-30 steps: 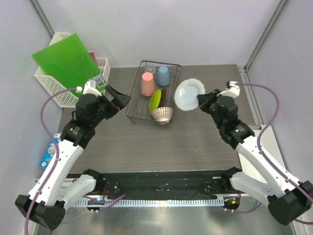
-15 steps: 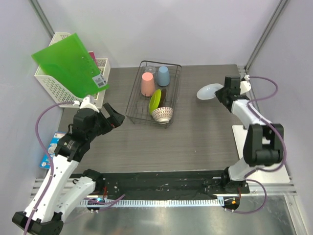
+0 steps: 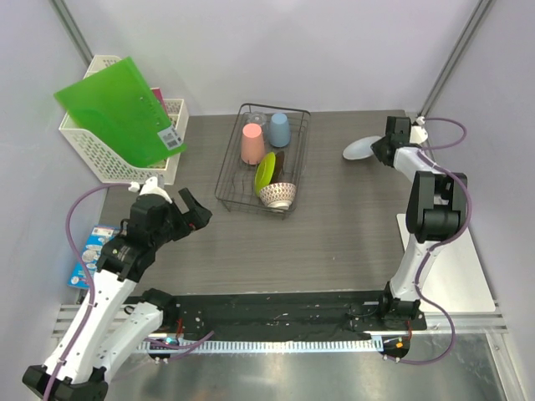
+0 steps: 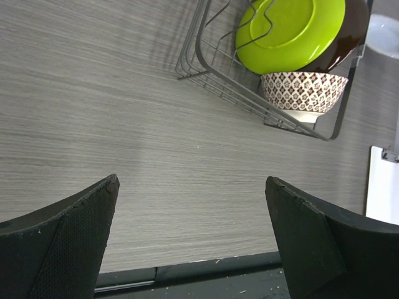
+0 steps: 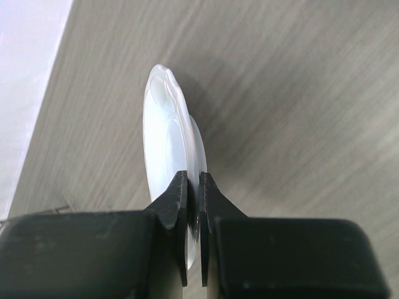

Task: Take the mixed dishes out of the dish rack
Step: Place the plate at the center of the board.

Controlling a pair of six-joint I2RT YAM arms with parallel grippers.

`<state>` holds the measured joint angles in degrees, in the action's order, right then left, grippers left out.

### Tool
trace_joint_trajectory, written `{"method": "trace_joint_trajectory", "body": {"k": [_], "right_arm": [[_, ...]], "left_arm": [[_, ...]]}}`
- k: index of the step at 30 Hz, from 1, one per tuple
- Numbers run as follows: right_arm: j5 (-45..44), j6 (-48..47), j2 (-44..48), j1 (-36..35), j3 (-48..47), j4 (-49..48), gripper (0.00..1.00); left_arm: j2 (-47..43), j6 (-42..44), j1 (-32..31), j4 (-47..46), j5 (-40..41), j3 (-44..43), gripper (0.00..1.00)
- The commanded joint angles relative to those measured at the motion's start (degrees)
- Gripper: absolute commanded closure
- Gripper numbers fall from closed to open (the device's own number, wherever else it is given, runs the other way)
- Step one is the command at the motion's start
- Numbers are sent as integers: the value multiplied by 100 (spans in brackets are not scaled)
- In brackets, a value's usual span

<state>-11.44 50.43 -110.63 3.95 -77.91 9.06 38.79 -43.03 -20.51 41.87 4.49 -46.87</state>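
Nothing legible here. The white sticker [image 3: 172, 139] on the green folder [image 3: 113, 104], beyond the left gripper [image 3: 197, 212], is too small to read. Print on the blue packet [image 3: 89, 255], back to its left, is just as blurred.

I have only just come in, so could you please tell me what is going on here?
The right arm has its jaws shut on a pale plate, held on edge over the table to the right of the black wire dish rack. The left arm hovers left of the rack, jaws open and empty. A pink cup, light blue cup, yellow-green plate and patterned bowl sit in the rack.
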Motion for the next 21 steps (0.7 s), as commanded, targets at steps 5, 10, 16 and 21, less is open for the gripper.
{"method": "trace_joint_trajectory", "body": {"k": [5, 10, 16, 21], "right_arm": [[186, -245, -618, 45, -805, 245, 98], [397, -60, -609, 54, -472, 245, 73], [450, 107, -548, 71, 56, 245, 64], [336, 309, -276, 71, 617, 228, 50]], "left_arm": [[68, 58, 12, -143, -10, 108, 1], [252, -39, 12, -258, -159, 196, 1], [393, -101, 12, -328, -334, 249, 1], [261, -48, 12, -434, -414, 319, 0]]}}
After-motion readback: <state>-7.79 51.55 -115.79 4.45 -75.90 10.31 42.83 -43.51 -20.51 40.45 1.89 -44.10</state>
